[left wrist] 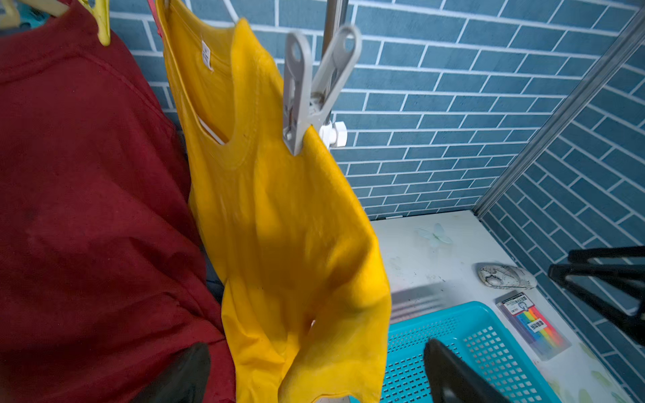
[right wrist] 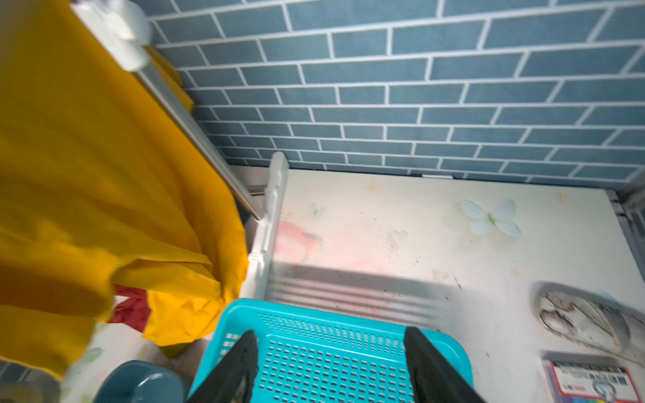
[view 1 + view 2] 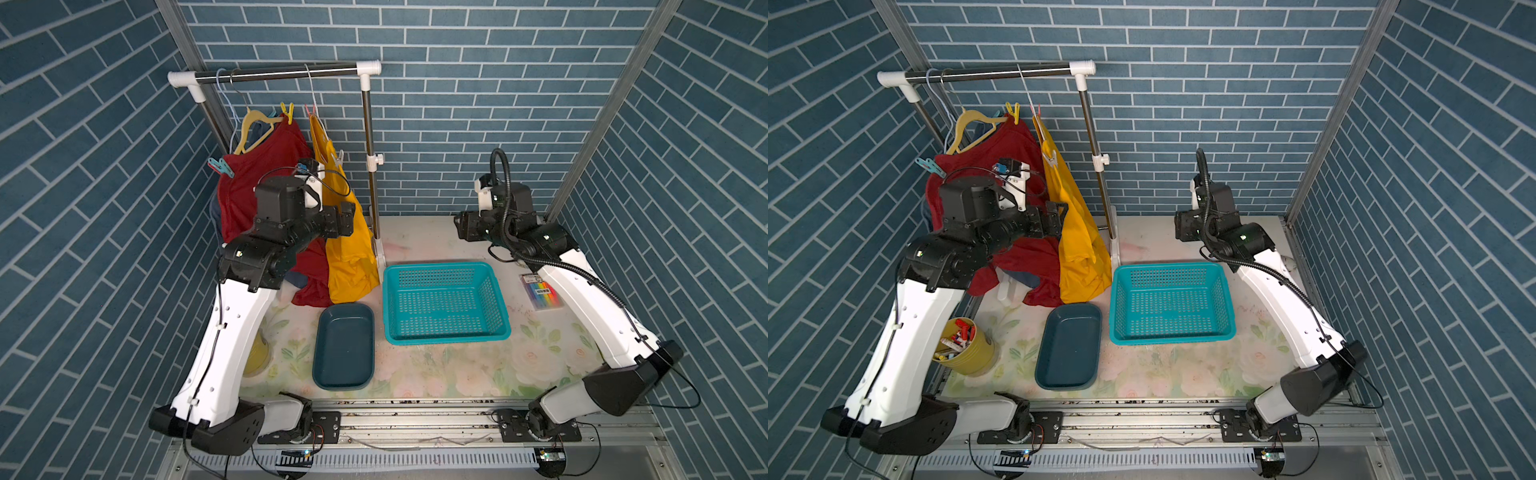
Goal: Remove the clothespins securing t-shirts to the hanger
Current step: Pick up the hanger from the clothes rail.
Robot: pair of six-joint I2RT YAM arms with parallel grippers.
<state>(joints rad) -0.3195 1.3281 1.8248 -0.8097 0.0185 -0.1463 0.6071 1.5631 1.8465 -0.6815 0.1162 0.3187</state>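
A dark red t-shirt [image 3: 266, 183] and an orange-yellow t-shirt [image 3: 340, 232] hang from hangers on the rack; a slate blue one barely shows behind the red. On them sit clothespins: teal [image 3: 220, 165], yellow [image 3: 287, 112], red [image 3: 309, 110] and grey-white [image 1: 307, 94], the last clipped on the yellow shirt's shoulder. My left gripper [image 1: 314, 377] is open below the grey-white clothespin, with the yellow shirt's lower folds hanging between its fingers [image 1: 453, 373]; in a top view it is against that shirt [image 3: 347, 218]. My right gripper [image 2: 331, 349] is open and empty over the teal basket's far rim.
A teal basket [image 3: 446, 305] and a dark blue tray [image 3: 344, 345] stand mid-table. A yellow cup of markers [image 3: 963, 347] is beside the left arm. A marker pack [image 3: 540, 291] and a marbled mouse [image 1: 506, 275] lie at the right. The rack post [image 3: 370, 158] rises beside the yellow shirt.
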